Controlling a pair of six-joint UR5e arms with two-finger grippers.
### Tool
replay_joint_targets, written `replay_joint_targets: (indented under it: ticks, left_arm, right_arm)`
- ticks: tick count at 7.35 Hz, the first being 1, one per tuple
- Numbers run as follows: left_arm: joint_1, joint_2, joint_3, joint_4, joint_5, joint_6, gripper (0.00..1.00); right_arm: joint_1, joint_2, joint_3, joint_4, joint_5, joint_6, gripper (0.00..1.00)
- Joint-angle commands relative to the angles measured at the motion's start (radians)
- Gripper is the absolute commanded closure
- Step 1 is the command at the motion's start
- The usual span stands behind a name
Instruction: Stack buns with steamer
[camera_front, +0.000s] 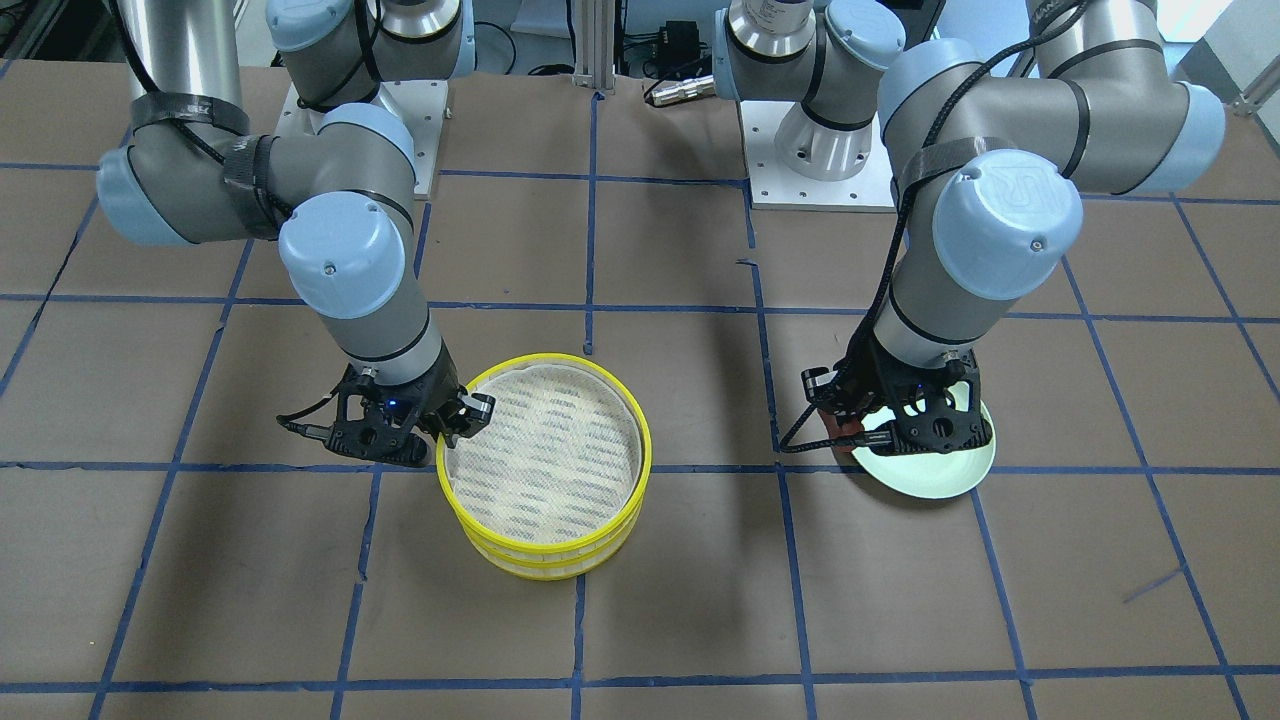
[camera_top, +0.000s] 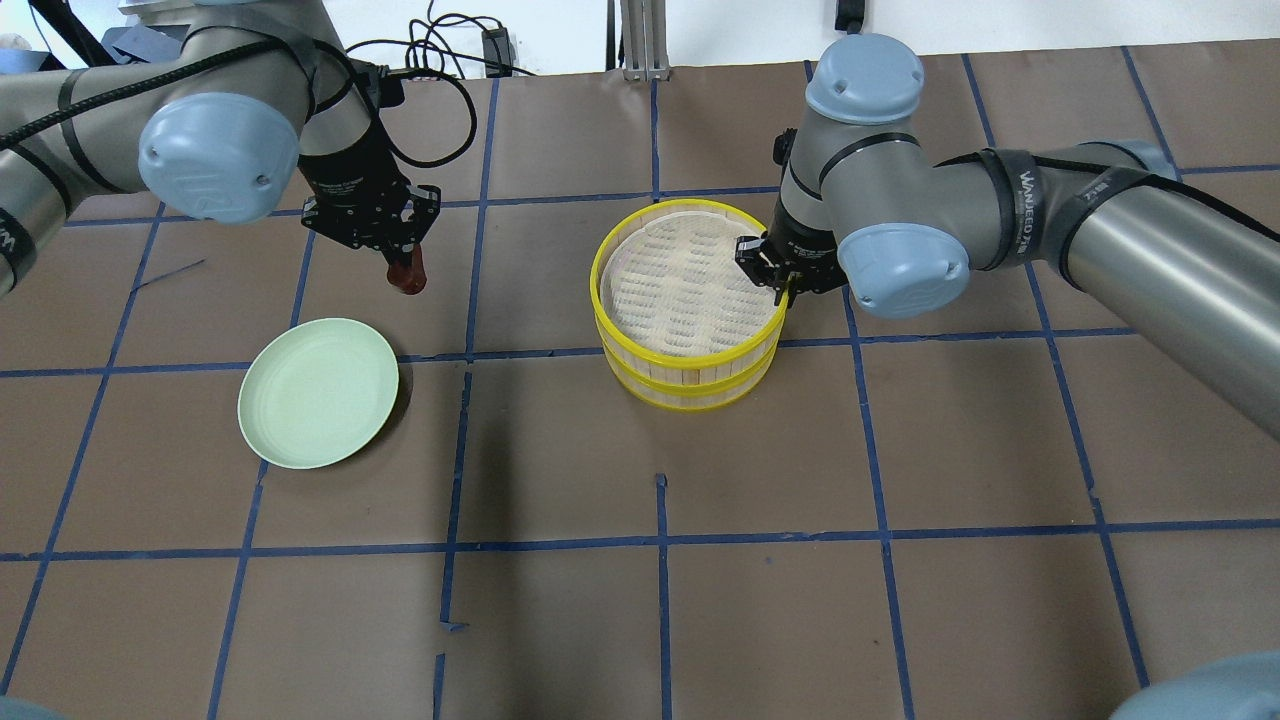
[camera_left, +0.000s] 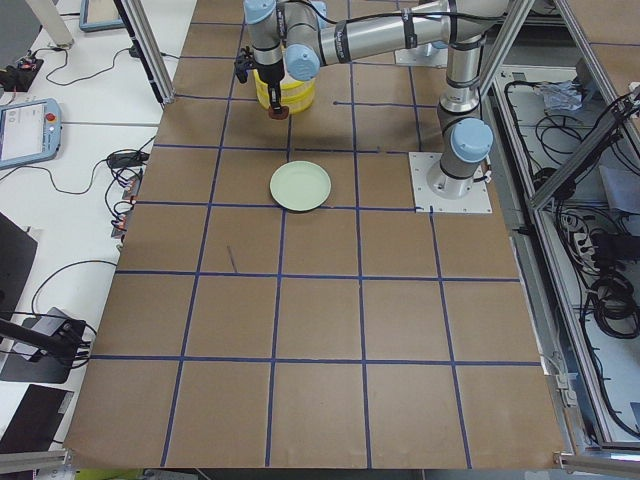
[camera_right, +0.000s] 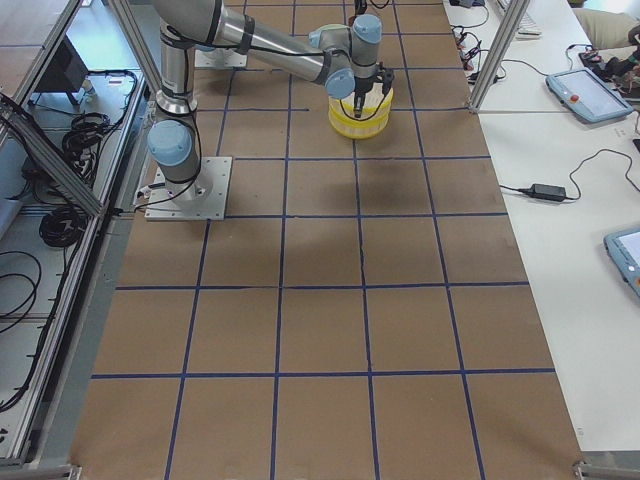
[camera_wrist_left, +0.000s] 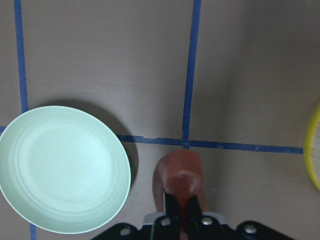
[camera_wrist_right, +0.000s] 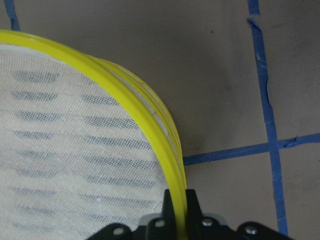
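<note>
While both arms reach over the worktop (camera_top: 900, 450):
Left claw (camera_wrist_left: 182, 210): closed on the reddish-brown bun (camera_wrist_left: 181, 175), beside the pale green plate (camera_wrist_left: 60, 170).
Right claw (camera_wrist_right: 179, 202): pinching the steamer's (camera_top: 690, 353) yellow rim.

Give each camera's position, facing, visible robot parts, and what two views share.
Front-facing: across the table, facing the robot; both arms, steamer, plate.
Overhead: behind the robot, looking forward and down; both arms.
Exterior left: table's left end, looking along it; left arm nearer.
Exterior right: opposite end; right arm nearer.
Left wrist: down past left hand holding reddish-brown bun.
Right wrist: down past right hand gripping steamer rim.
Shared: both wrist views catch the steamer's rim.
</note>
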Motion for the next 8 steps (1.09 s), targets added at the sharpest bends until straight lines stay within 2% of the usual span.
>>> replay_joint_targets:
  ticks: [1, 2, 3, 5, 7, 8]
  left_arm:
    - [0.0, 0.0, 0.0, 0.0, 0.0, -0.002, 0.99]
    - [-0.002, -0.002, 0.003, 0.0, 0.0, -0.021, 0.99]
    - [-0.012, -0.003, 0.005, 0.0, -0.021, -0.053, 0.99]
    - [-0.09, -0.002, 0.017, 0.002, -0.037, -0.181, 0.99]
    - [-0.213, -0.017, 0.086, 0.0, -0.132, -0.341, 0.98]
    - [-0.239, -0.02, 0.092, 0.008, -0.212, -0.395, 0.98]
  right_arm:
    - [0.0, 0.0, 0.003, 0.004, 0.001, -0.005, 0.78]
    - [-0.002, 0.0, 0.003, 0.004, 0.001, -0.003, 0.23]
    - [-0.002, 0.0, 0.003, 0.013, 0.001, -0.005, 0.0]
    - [-0.014, -0.02, -0.011, 0.03, -0.003, -0.009, 0.0]
    - [-0.108, -0.176, -0.013, 0.233, -0.063, -0.166, 0.0]
    - [-0.168, -0.234, -0.029, 0.331, -0.059, -0.202, 0.0]
